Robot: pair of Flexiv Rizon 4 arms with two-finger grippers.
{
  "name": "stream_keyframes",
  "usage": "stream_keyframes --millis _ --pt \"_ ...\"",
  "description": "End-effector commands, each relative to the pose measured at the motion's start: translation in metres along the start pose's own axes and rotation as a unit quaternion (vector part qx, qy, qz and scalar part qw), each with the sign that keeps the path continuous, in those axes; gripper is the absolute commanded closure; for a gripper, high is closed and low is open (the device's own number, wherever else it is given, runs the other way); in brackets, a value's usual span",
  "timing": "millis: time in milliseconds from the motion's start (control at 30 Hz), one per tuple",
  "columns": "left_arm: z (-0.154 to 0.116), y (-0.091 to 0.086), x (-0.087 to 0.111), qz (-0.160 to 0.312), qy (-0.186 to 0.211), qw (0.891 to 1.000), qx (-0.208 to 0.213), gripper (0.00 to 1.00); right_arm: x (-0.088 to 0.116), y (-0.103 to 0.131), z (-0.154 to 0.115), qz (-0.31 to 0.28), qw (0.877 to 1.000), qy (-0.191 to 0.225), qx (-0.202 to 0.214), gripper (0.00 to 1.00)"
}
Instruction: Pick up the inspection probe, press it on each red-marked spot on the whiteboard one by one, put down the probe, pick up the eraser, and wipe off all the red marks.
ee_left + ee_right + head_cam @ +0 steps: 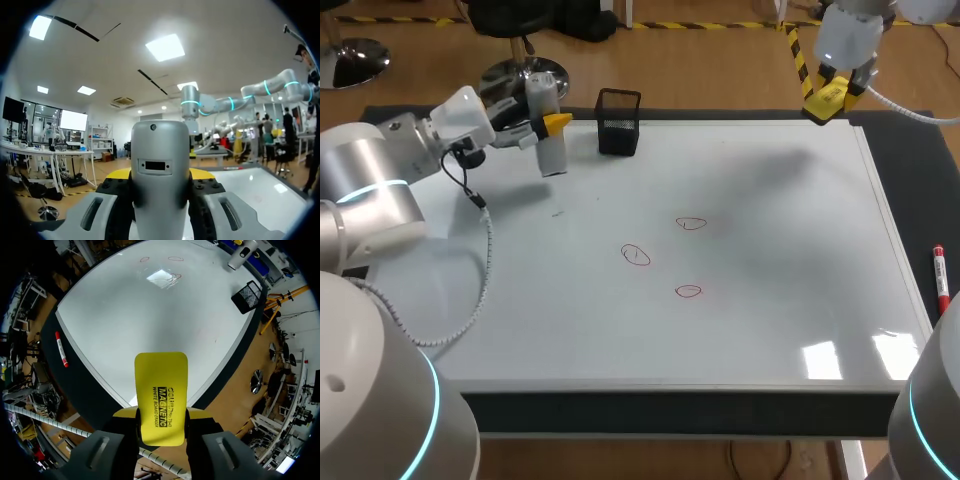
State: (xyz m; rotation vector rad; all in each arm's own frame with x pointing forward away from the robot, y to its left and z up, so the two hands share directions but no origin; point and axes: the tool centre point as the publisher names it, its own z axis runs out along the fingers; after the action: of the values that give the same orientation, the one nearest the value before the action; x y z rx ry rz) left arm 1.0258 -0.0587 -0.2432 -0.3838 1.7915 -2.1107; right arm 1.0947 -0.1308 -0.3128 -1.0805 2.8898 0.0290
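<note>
The large white rectangular whiteboard (770,230) fills most of the dark worktop (910,150), so I place everything against it. Closest to me, in the whiteboard's middle area, I see three small hand-drawn red loops, none of them wiped. The nearest loop (689,291) sits toward the near edge. A second loop (636,255) is a little farther and to its left, and a third loop (691,223) is farther again. Just off the whiteboard's right edge, a red marker pen (940,275) lies on the worktop, roughly parallel to that edge.

Farther out, over the whiteboard's far-left corner, my left gripper (555,123) is clamped on the grey, round-topped cylindrical inspection probe (551,150). The left wrist view shows both yellow tips pressed against the probe's sides. The probe hangs slightly tilted toward the whiteboard, and its lower end is clear of the surface. Near it, at the whiteboard's far edge, an upright black wire-mesh cup (619,121) stands apart from the probe.

Farthest away, above the whiteboard's far-right corner, my right gripper (830,100) holds the flat yellow rectangular eraser (161,395) between both fingers. The eraser is raised well clear of the surface.
</note>
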Motion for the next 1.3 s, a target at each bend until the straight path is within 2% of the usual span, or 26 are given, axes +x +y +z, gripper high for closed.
stream_keyframes --millis 33,433,500,867,1100,1300 --pt "0.0 -0.001 0.0 0.0 0.0 1.0 0.0 1.0 0.0 -0.001 -0.001 -0.001 1.0 0.002 0.001 1.0" --pt "0.0 -0.001 0.0 0.0 0.0 1.0 0.0 1.0 0.0 -0.001 -0.001 -0.001 1.0 0.002 0.001 1.0" --pt "0.0 -0.001 0.0 0.0 0.0 1.0 0.0 1.0 -0.003 0.01 -0.001 -0.013 1.0 -0.001 0.001 1.0" --pt "0.0 -0.001 0.0 0.0 0.0 1.0 0.0 1.0 -0.024 0.091 -0.012 -0.115 0.993 -0.003 -0.026 1.0" --pt "0.0 -0.001 0.0 0.0 0.0 1.0 0.0 1.0 -0.037 0.148 -0.021 -0.183 0.982 0.002 -0.055 1.0" --pt "0.0 -0.001 0.0 0.0 0.0 1.0 0.0 1.0 -0.049 0.196 -0.024 -0.243 0.967 0.004 -0.081 1.0"
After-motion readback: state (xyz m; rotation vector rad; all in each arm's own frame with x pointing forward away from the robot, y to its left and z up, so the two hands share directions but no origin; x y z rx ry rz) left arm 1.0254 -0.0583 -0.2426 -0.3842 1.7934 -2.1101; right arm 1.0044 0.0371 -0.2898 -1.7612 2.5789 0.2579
